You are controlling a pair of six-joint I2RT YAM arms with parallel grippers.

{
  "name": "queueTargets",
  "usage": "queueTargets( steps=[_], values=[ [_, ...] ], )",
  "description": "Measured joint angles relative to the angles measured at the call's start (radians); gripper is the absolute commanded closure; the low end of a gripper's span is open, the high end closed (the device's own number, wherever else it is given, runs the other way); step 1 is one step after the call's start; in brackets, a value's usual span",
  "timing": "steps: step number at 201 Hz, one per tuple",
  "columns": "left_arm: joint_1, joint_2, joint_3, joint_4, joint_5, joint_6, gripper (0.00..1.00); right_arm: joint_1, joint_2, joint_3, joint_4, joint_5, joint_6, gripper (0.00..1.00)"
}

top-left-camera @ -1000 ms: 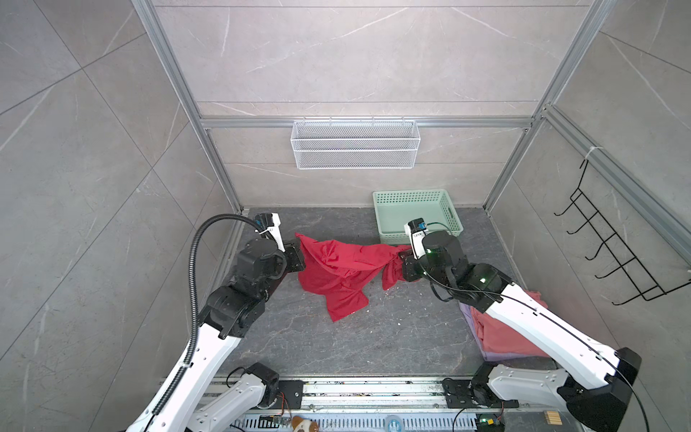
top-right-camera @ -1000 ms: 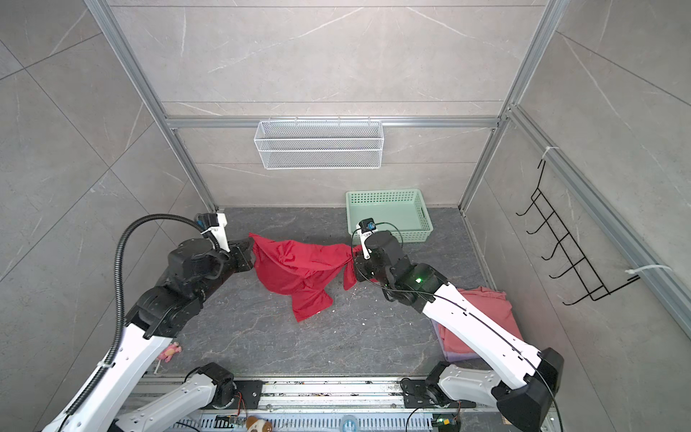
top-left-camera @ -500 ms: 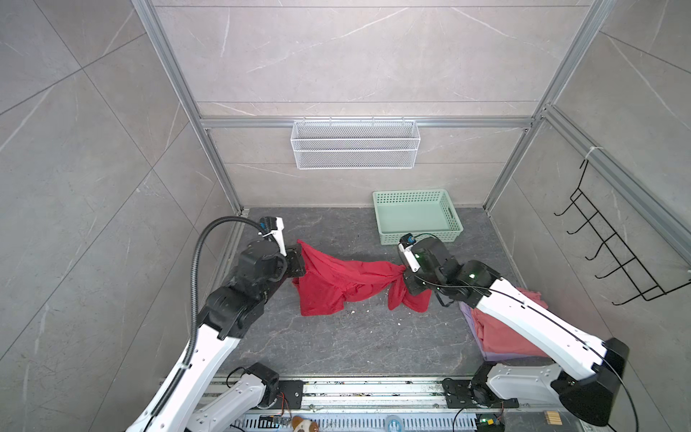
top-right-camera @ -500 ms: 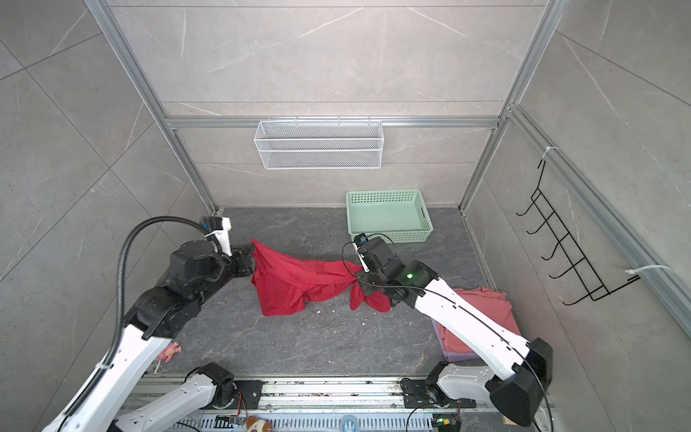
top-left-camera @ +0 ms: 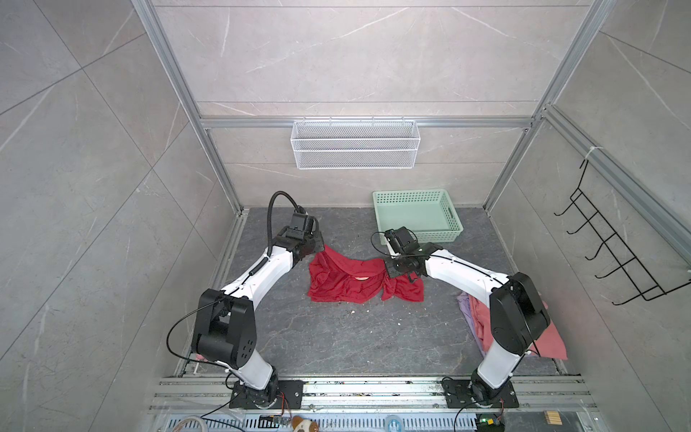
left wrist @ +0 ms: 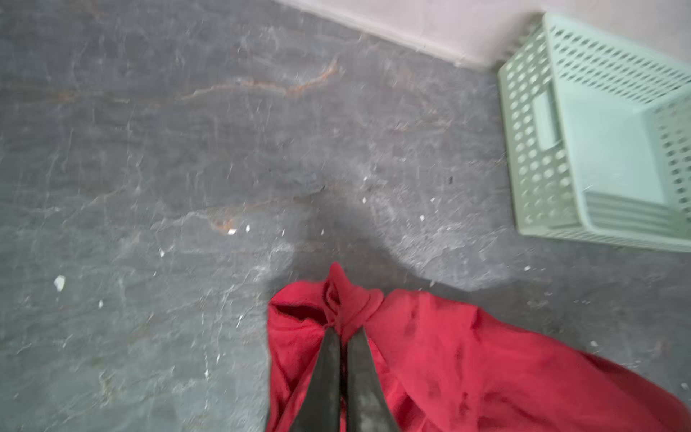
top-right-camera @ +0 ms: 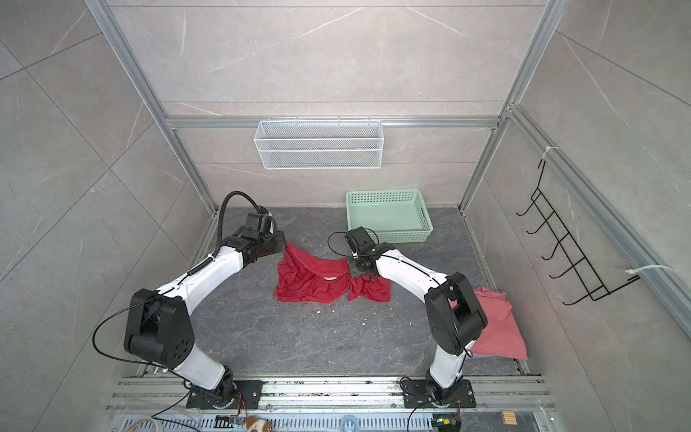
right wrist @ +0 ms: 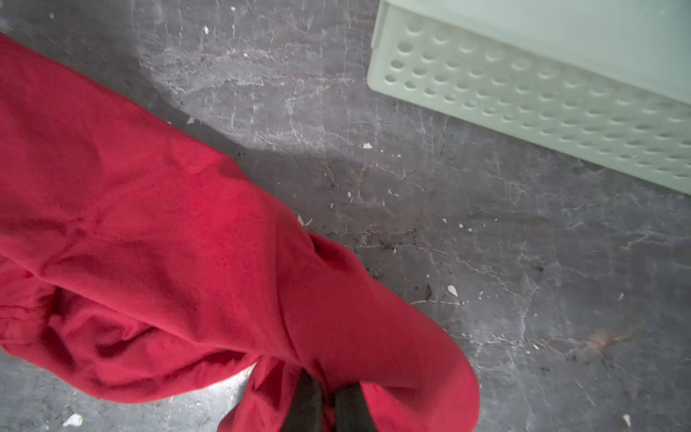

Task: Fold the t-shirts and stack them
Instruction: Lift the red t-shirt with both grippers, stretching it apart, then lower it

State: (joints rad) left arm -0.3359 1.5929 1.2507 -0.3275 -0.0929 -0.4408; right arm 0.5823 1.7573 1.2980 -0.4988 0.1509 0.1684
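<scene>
Lying crumpled toward the counter's [top-left-camera: 336,336] back edge, the red shirt [top-left-camera: 347,280] looks light, limp and stretchy; left jaws and right jaws each pinch a bunched end; hem corners would likely grip cleaner.

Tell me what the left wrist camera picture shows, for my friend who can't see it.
The left gripper is pinched shut on a bunched-up bit of the red t-shirt, which lies crumpled on the grey stone table. Farther off, a mint-green basket full of little holes stands near the pale wall.
</scene>
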Motion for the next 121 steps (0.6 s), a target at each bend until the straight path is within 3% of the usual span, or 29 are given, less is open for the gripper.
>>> queueTargets(
  steps=[38, 91, 121],
  values=[
    [-0.008, -0.135, 0.007, 0.005, -0.012, 0.016, 1.00, 0.001, -0.139, -0.001, -0.032, -0.046, -0.005, 1.00],
    [-0.008, -0.651, -0.042, -0.060, -0.120, 0.042, 1.00, 0.041, -0.500, 0.021, -0.182, -0.227, -0.026, 0.99],
    [-0.008, -0.831, 0.011, -0.156, -0.171, 0.067, 1.00, 0.074, -0.597, 0.049, -0.285, -0.350, -0.031, 0.98]
  ],
)
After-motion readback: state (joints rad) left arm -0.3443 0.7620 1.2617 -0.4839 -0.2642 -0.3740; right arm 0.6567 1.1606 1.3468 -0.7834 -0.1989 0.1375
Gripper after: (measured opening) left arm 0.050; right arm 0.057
